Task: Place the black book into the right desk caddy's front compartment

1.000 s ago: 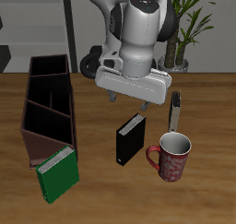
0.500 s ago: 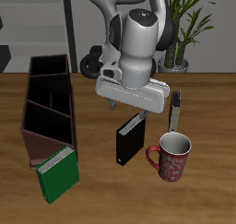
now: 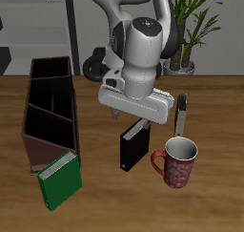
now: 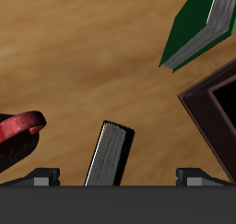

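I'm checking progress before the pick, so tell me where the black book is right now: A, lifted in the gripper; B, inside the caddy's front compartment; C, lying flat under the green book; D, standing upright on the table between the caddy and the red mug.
D: the black book stands upright on the table, with the right desk caddy on one side, the red mug on the other, and the gripper above it, not gripping it.

No legible text, label, brand, number or sign appears in either view; the black book (image 3: 134, 147), the green book (image 3: 60, 179), the mug (image 3: 177, 162) and the right desk caddy (image 3: 38, 133) carry no readable markings
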